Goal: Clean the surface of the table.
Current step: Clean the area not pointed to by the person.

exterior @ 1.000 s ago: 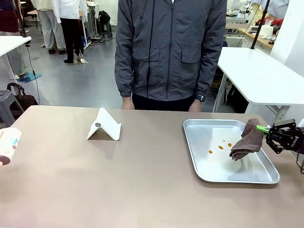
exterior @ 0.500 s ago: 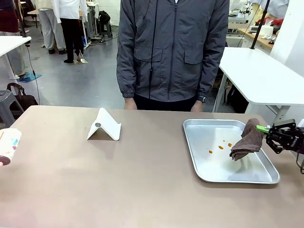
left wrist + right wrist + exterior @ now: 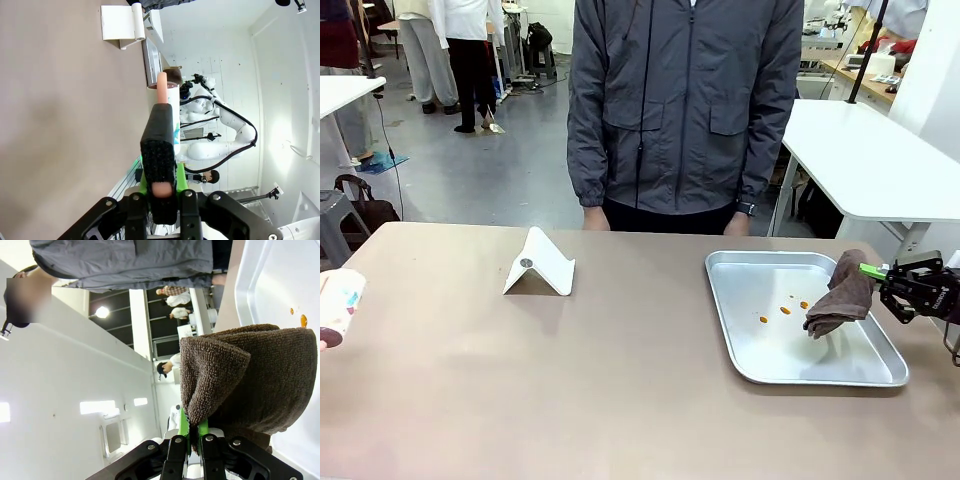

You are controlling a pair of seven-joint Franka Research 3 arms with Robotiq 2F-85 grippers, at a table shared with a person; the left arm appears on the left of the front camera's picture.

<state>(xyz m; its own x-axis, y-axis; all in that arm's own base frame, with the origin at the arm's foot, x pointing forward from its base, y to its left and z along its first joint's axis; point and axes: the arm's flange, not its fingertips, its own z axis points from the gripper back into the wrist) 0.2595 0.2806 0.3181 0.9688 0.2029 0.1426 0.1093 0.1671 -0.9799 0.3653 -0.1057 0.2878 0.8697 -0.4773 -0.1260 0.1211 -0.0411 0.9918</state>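
Note:
The brownish-taupe table (image 3: 620, 390) stretches across the front view. At its right end my right gripper (image 3: 880, 272) is shut on a brown cloth (image 3: 840, 296), which hangs over the right side of a silver tray (image 3: 772, 352). The right wrist view has the cloth (image 3: 250, 375) bunched over the right gripper (image 3: 194, 432). A few orange spots (image 3: 785, 310) lie on the tray floor beside the cloth. At the far left edge a white container with colourful print (image 3: 340, 303) hovers over the table. My left gripper (image 3: 162, 125) is shut on this container (image 3: 171, 107).
A folded white stand (image 3: 540, 263) sits on the table's far left-centre. A person in a grey jacket (image 3: 685, 100) stands at the far edge, hands down by the table rim. A white-topped table (image 3: 870, 160) stands behind on the right.
The person has shifted slightly to the right. Both grippers, the cloth and the container stay where they were.

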